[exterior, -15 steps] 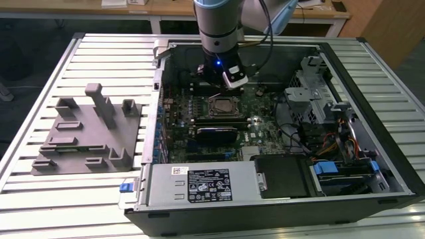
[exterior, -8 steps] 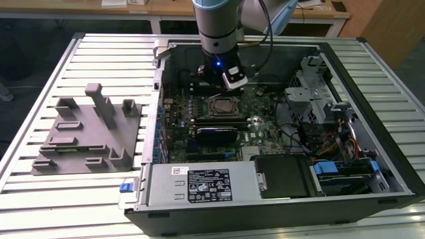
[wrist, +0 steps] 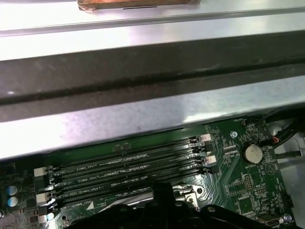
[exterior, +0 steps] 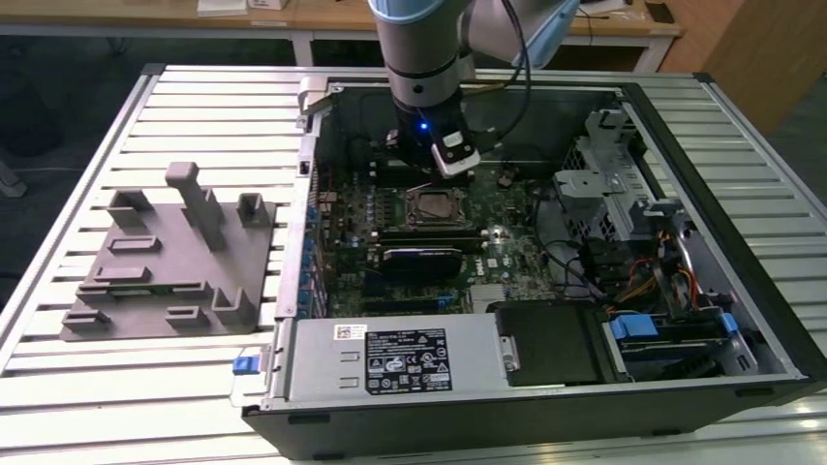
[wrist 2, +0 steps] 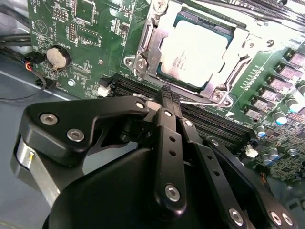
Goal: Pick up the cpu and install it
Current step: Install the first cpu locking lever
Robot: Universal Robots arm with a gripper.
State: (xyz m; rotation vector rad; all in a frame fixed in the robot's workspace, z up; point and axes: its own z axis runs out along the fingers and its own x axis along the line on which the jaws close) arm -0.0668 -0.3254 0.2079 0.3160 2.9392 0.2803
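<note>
**Chip seated in its socket, gripper just above**

Inside the open black computer case, lying on its side on the slatted metal table, the arm reaches down over the green motherboard. In the second wrist view the small flat square cpu with its pale silvery top lies flat within the metal-framed socket, with the frame's bars running along its edges. The black gripper hangs just beside that socket, over the long dark memory slots; its slim fingers are drawn together into one narrow stem, with nothing held between them. Fingertips and chip are near each other but apart.

From the exterior view, the socket sits just below the arm's wrist, about mid-board. Well off towards the exterior view's left, outside the case, the large grey plastic fixture with upright tabs rests on the table. A round silver coin battery sits on the board, near the socket.
</note>
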